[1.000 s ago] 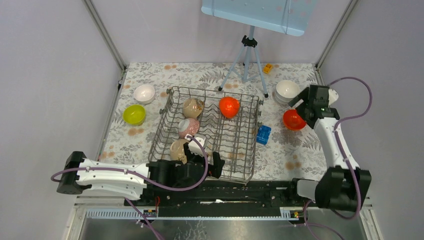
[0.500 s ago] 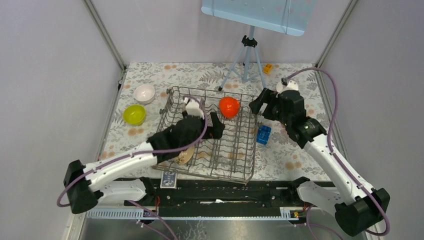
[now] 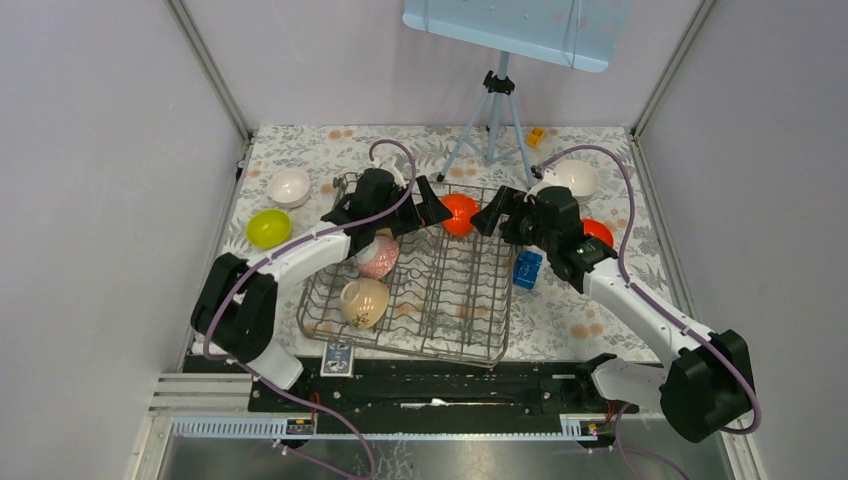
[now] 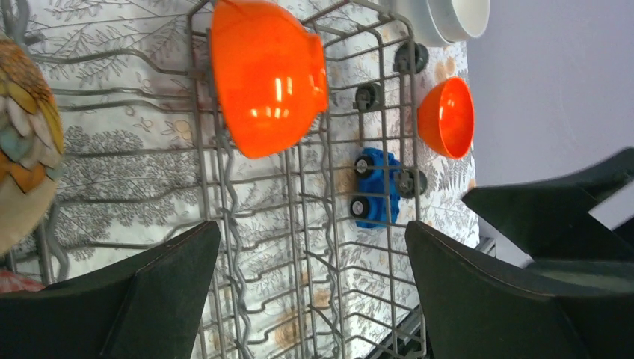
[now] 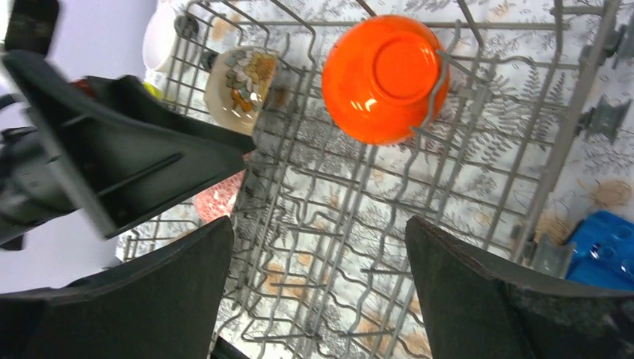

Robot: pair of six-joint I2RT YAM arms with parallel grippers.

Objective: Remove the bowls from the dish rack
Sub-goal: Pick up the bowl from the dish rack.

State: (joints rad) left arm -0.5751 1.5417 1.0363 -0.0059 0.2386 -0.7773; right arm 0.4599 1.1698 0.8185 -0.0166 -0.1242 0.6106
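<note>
top view: the rack (image 3: 455, 292) sits mid-surface (image 3: 585, 312), its near end towards the arm bases. at its far end an orange bowl (image 3: 459, 213) lies on its side among the tines, between the two arms. the left gripper (image 3: 433, 204) reaches in from the left with its jaws spread wide and nothing in them, just beside the bowl; we cannot tell whether it touches. the right gripper (image 3: 488, 215) faces it from the right, jaws likewise wide and bare.

also in the rack we see a pink bowl (image 3: 378, 258) and, nearer the bases, a beige bowl (image 3: 363, 302). a floral bowl (image 5: 239, 84), seen from the right wrist, stands at the far left, largely hidden under the left arm in the top view.

on the surface left of the rack lie a white bowl (image 3: 289, 186) and a lime bowl (image 3: 267, 228). to the right lie stacked white bowls (image 3: 574, 178), a second orange bowl (image 3: 599, 231) and a blue block (image 3: 526, 268). a tripod (image 3: 492, 120) stands behind the rack.
</note>
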